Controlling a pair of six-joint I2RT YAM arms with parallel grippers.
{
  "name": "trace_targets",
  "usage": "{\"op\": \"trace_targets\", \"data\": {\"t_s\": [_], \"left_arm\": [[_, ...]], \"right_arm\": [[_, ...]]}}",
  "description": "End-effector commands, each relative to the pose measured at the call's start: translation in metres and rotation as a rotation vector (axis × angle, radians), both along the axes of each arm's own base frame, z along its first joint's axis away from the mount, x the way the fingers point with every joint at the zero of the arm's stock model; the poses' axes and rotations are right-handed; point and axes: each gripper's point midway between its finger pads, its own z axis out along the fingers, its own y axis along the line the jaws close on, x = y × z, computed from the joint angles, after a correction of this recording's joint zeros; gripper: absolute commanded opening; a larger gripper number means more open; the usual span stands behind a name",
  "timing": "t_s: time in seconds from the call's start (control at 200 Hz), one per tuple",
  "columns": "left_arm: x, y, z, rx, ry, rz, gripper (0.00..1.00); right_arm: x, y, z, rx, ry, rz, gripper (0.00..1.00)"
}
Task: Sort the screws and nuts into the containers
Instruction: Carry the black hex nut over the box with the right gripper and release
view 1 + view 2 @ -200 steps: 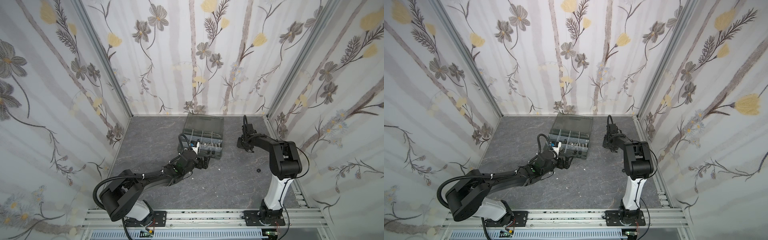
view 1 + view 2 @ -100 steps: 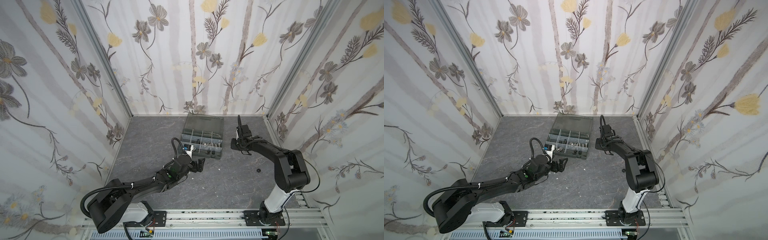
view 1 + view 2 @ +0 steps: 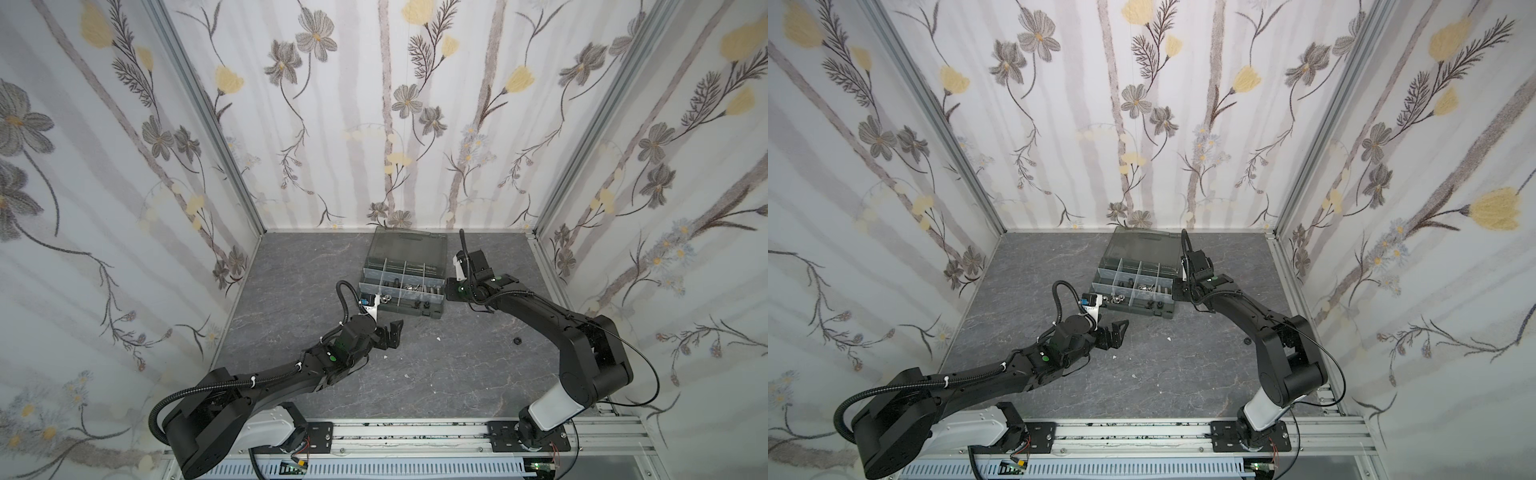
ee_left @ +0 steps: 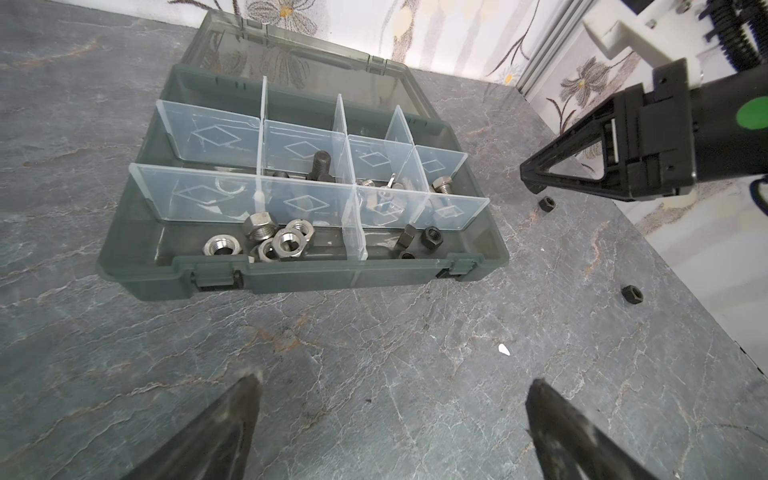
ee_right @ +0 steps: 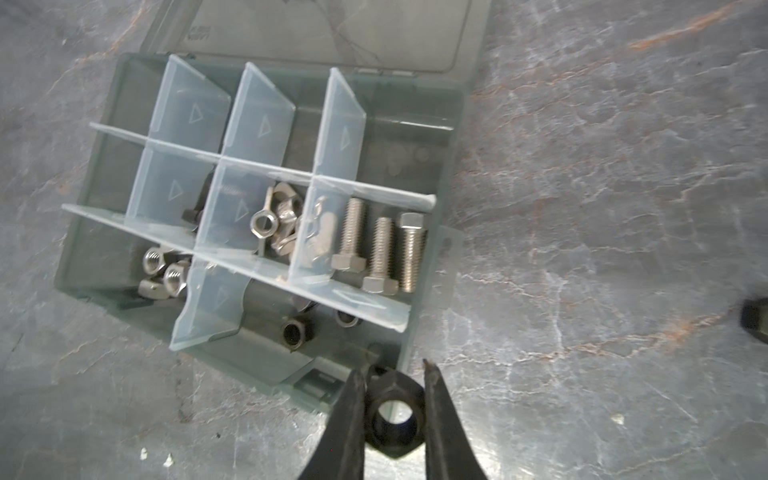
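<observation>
Overhead, a grey, marble-veined tabletop (image 3: 415, 374) lies between flower-papered walls (image 3: 374, 124). Toward the back stands the dark grey-green plastic organizer case (image 4: 291, 282), its smoky lid (image 4: 299, 54) folded flat behind. Translucent dividers (image 4: 345, 133) form rectangular containers (image 4: 208, 137). Threaded silver screws (image 5: 382, 249) lie side by side in one; silver hex nuts (image 4: 270, 241) fill another. Right gripper (image 5: 392, 386): clamped on a black hex nut (image 5: 392, 411) beside a case corner. Left gripper (image 4: 395, 380): jaws spread wide above the tabletop, in front of the case.
</observation>
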Motion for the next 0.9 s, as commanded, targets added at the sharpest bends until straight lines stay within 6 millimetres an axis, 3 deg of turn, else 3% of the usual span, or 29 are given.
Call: {"op": "trace_targets", "data": {"t_s": [0.0, 0.245, 0.43, 0.585, 0.894], "left_arm": [[0.001, 0.004, 0.000, -0.009, 0.003, 0.026, 1.00], [-0.002, 0.009, -0.006, 0.004, 0.009, 0.033, 1.00], [-0.002, 0.010, -0.006, 0.010, 0.006, 0.034, 1.00], [0.000, 0.006, -0.003, 0.021, 0.002, 0.020, 1.00], [0.010, -0.013, 0.009, 0.018, 0.006, -0.014, 1.00]], "right_arm": [[-0.001, 0.021, 0.001, 0.035, -0.001, 0.030, 0.17], [-0.009, 0.051, -0.022, 0.033, 0.045, 0.089, 0.19], [-0.009, 0.057, -0.029, 0.043, 0.059, 0.099, 0.30], [-0.006, 0.060, -0.021, 0.054, 0.039, 0.101, 0.41], [-0.001, 0.046, 0.020, 0.103, -0.062, 0.078, 0.41]]}}
